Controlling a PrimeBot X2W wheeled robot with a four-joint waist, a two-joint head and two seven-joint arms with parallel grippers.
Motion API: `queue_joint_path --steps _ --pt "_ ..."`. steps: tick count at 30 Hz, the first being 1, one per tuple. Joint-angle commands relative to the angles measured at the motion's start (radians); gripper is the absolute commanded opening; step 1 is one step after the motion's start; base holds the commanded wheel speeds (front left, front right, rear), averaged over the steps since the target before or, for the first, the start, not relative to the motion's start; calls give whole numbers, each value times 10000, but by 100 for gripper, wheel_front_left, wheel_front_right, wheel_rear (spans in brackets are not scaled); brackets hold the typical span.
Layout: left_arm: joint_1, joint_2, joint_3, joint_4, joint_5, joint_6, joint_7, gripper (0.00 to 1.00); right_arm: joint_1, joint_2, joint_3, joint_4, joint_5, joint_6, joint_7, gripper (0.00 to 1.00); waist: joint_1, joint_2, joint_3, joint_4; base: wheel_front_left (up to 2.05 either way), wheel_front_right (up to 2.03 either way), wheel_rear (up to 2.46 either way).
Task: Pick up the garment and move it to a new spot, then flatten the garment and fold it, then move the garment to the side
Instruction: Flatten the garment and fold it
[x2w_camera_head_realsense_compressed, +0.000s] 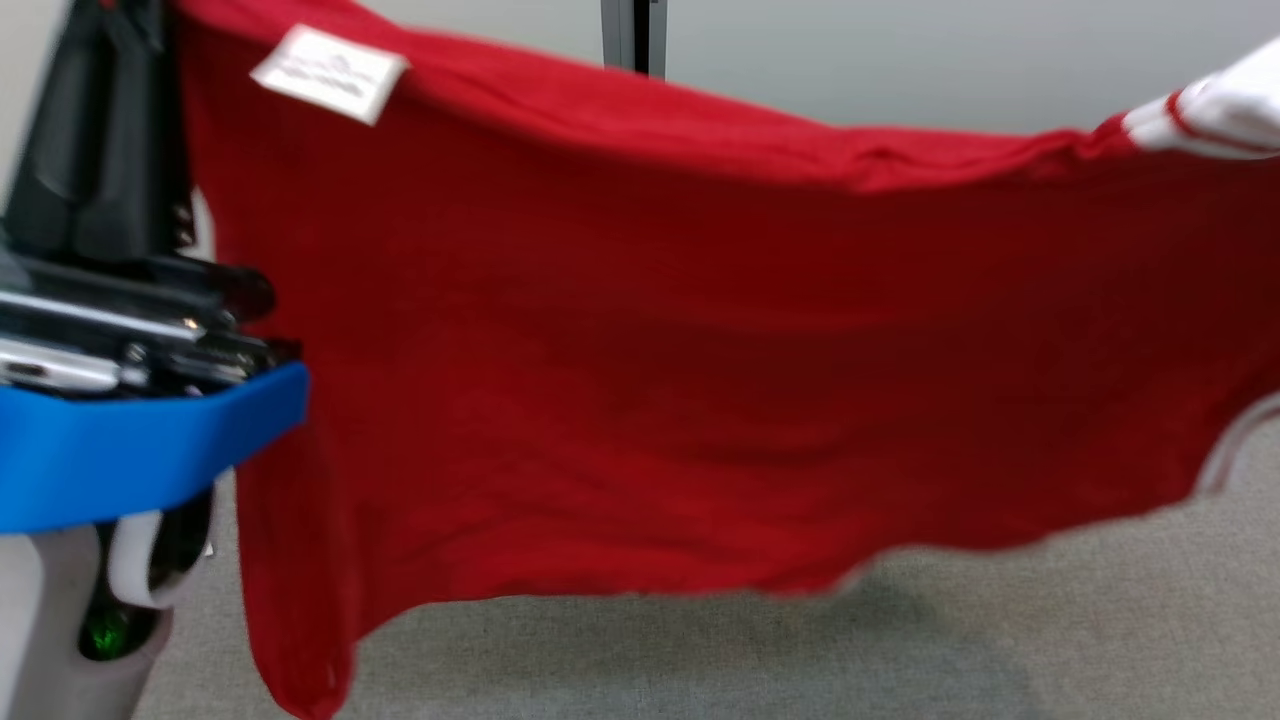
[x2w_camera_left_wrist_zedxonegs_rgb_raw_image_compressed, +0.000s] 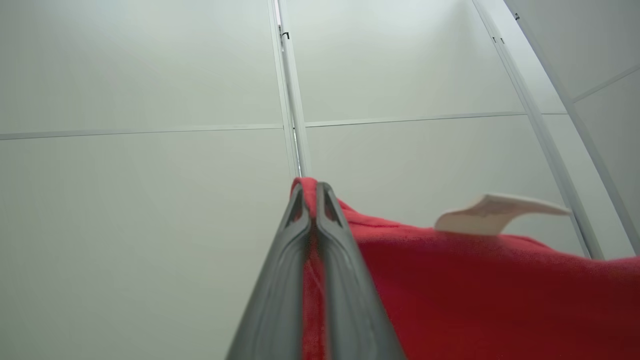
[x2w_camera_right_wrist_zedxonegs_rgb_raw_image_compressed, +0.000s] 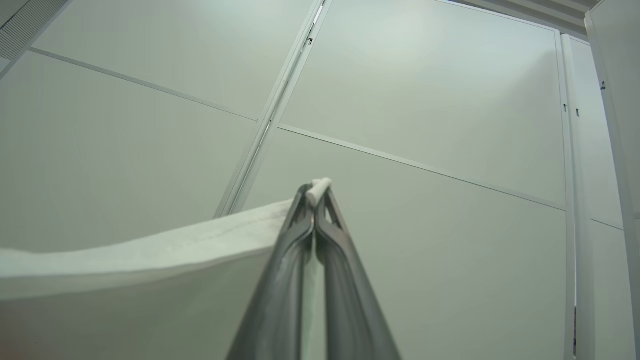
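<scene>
Fabric of the garment (x2w_camera_head_realsense_compressed: 700, 350) hangs in the air as a wide red sheet, stretched between the two grippers and lifted clear of the grey surface (x2w_camera_head_realsense_compressed: 900, 640) below it. Its top edge sags a little in the middle, and one long fold droops at the robot's left. A white label (x2w_camera_head_realsense_compressed: 330, 72) sits near the upper left corner (its print is too blurred to read). At the upper right the red gives way to a white part (x2w_camera_head_realsense_compressed: 1215, 110) with a thin red stripe. The left gripper (x2w_camera_left_wrist_zedxonegs_rgb_raw_image_compressed: 311, 192) has its two dark fingers pressed together on a red edge of the cloth, which runs down between them; the label juts up just beside. The right gripper (x2w_camera_right_wrist_zedxonegs_rgb_raw_image_compressed: 316, 192) is likewise pinched tight, with a tuft of white fabric poking out at its tips and a white hem leading off sideways. A blue band (x2w_camera_head_realsense_compressed: 130, 450) wraps the left arm at the lower left of the head view. Pale wall panels (x2w_camera_left_wrist_zedxonegs_rgb_raw_image_compressed: 125, 65) stand behind.
</scene>
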Motion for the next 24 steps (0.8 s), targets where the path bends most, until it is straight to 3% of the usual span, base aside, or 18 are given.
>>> queue_joint_path --steps 1,7,12,24 --pt "-173 26 66 25 -15 60 58 0 -213 -88 36 11 67 1 92 0 1 0 -4 -27 0 0 0" --pt "-892 -46 157 506 -271 -92 285 0 -1495 -373 432 832 589 1 406 0 1 0 277 -98 0 0 0" --pt "-1540 -486 -35 1830 -697 -445 121 0 -2260 -154 1045 2372 925 1 231 0 1 0 829 -76 0 0 0" --pt "-5229 -1973 -161 8007 -1279 -1760 -1244 0 -6128 670 2726 7262 1185 1 -1351 0 1 0 1873 -68 0 0 0"
